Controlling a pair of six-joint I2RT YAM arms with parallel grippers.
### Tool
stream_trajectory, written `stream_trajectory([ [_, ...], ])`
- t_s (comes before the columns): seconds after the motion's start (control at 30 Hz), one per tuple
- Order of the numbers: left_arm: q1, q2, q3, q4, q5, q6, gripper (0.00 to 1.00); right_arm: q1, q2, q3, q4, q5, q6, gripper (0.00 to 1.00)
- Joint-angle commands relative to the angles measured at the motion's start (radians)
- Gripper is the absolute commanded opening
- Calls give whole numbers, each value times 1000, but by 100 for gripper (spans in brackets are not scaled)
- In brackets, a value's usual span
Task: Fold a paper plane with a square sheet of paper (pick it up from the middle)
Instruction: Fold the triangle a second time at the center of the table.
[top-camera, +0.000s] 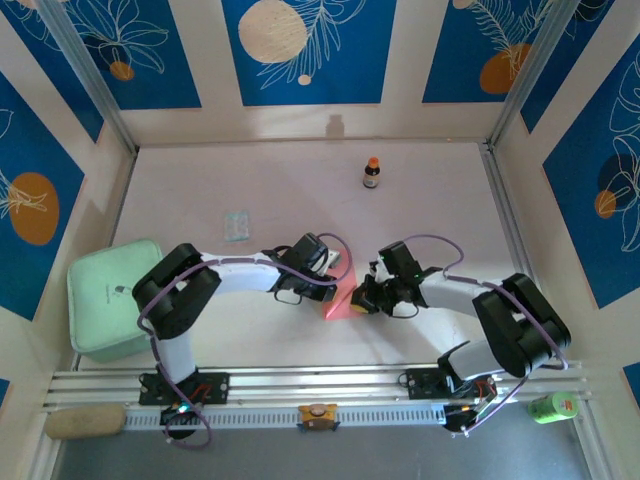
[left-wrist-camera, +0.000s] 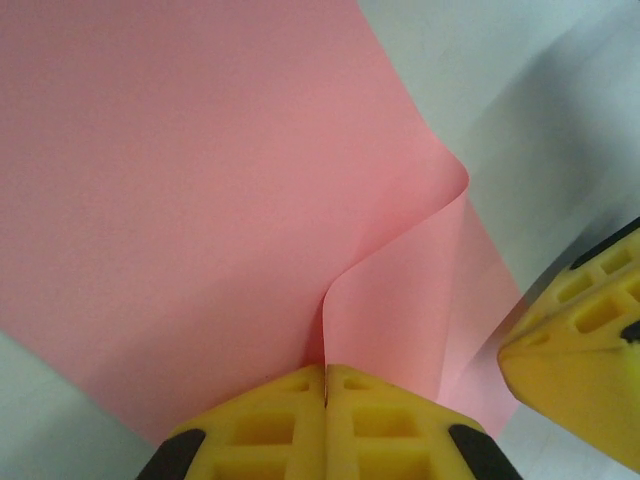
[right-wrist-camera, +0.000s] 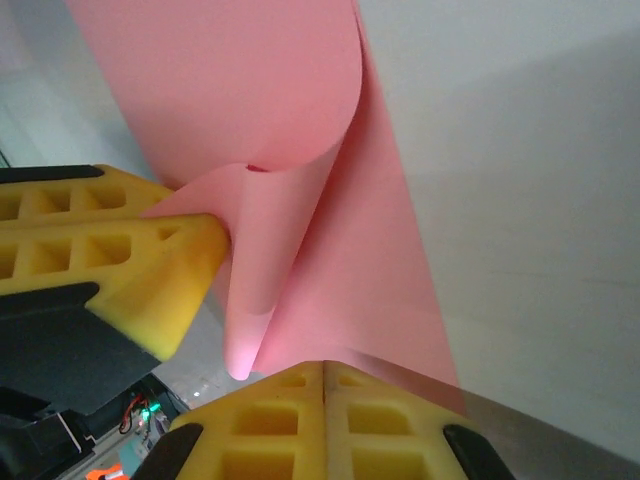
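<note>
Overhead view: I see my left fingers (top-camera: 338, 277) and right fingers (top-camera: 362, 297) almost tip to tip above the tabletop (top-camera: 300, 190). The pink sheet (top-camera: 338, 300) hangs between and just below them, its length running toward the arm bases. Both arms are equally near, with open room beyond and a small bottle (top-camera: 371, 173) well apart.

Left wrist view: the left fingers (left-wrist-camera: 322, 390) are pressed shut on the sheet's (left-wrist-camera: 180, 200) edge, which curls up ahead. The right fingers (left-wrist-camera: 580, 350) sit near on the right.

Right wrist view: the right fingers (right-wrist-camera: 322, 385) are shut on the sheet (right-wrist-camera: 330, 250) stretching ahead. The left fingers (right-wrist-camera: 120, 270) pinch it just left.
</note>
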Motion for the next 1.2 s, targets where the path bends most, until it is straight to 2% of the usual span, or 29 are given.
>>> stream_trajectory([
  [0.0,9,8,-14,13,21,-4,3,9,55,20,-17,0,-1,0],
  [0.2,10,-35,-17,10,-6,-4,3,11,84,11,-78,59,-3,0],
  [0.47,11,-91,-56,22,-68,-3,2,8,83,11,-85,67,-6,0],
  [0.87,13,-89,-59,8,-121,-1,2,9,81,9,-80,62,-8,0],
  [1.17,14,-75,-42,5,-112,9,3,9,86,12,-81,59,-10,0],
])
